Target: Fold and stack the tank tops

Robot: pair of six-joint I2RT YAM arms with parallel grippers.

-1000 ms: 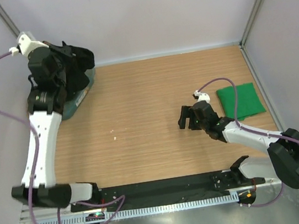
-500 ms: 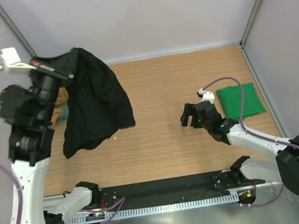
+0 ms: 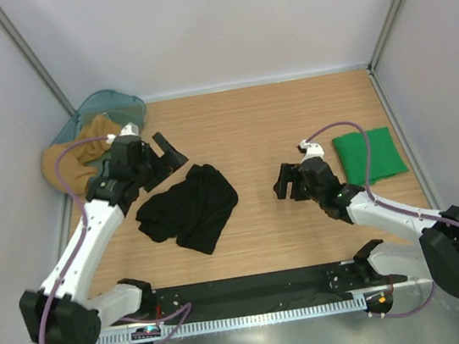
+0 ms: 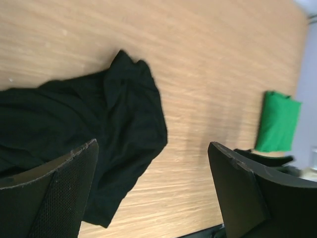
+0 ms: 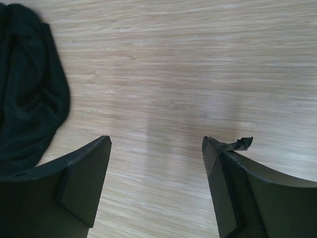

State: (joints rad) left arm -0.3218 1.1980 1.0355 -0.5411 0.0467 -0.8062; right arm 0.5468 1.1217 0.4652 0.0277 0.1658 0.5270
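Black fabric lies in a crumpled heap on the wooden counter point(image 3: 274, 123) in the overhead view: the black tank top point(image 3: 188, 209), unfolded, left of centre, its longer spread running slantwise from near left to far right. The left gripper point(image 3: 166, 157) hovers just beside its far-left edge, jaws spread wide with nothing in them. The right gripper point(image 3: 282, 182) is well apart to the right across bare wood, pointing towards the heap, jaws likewise parted and empty. Behind it, near the right edge, the green tank top point(image 3: 369, 155) lies as a neat folded rectangle. A teal bin point(image 3: 109, 107) with a tan cloth point(image 3: 69, 156) spilling out sits in the far left corner. From the left wrist, the black tank top point(image 4: 99, 134) fills the left half of the picture, reaching under and past the left gripper point(image 4: 152, 146), bunched into ridges with no strap or hem that I can make out; the green tank top point(image 4: 277, 121) is small at the right. From the right wrist, only a rounded edge of the black tank top point(image 5: 29, 94) shows at the far left, clear of the right gripper point(image 5: 156, 141), with plain counter point(image 5: 198, 59) between the open jaws. The left arm is plainly nearer, so spreading the heap flat likely starts there, with the right reaching leftward for the near-right edge.
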